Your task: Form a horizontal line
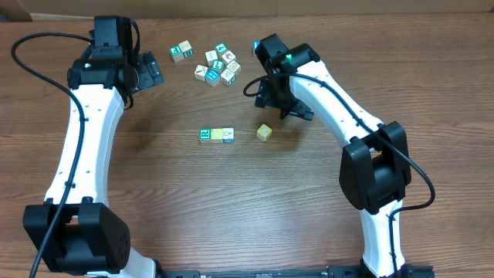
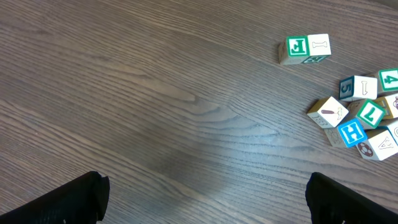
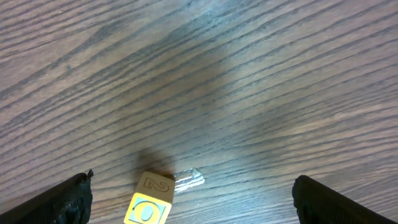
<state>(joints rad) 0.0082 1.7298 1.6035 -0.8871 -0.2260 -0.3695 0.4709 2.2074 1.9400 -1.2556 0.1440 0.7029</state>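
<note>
As seen from overhead, shows a row (image 1: pixel 217 135) of three blocks touching side by side, running left to right near the middle of the table (image 1: pixel 154 193). Places a yellow block (image 1: pixel 264 132) just right of the row, parted from it by a gap and slightly turned. Leaves a pile (image 1: pixel 218 66) of loose blocks at the far side, with a pair (image 1: pixel 181 52) of touching blocks lying to its left. Holds the right gripper (image 1: pixel 293 110) just beyond and right of the yellow block, clamped on nothing. In the right wrist view, has fingers (image 3: pixel 62 202) spread wide, with the yellow block (image 3: pixel 149 204) low between them beside a small clear scrap (image 3: pixel 188 180). Sets the left gripper (image 1: pixel 157 71) left of the pair, likewise spread and empty. In the left wrist view, frames bare wood between the fingers (image 2: pixel 68 199), with pair (image 2: pixel 305 48) and pile (image 2: pixel 364 121) at upper right.
</note>
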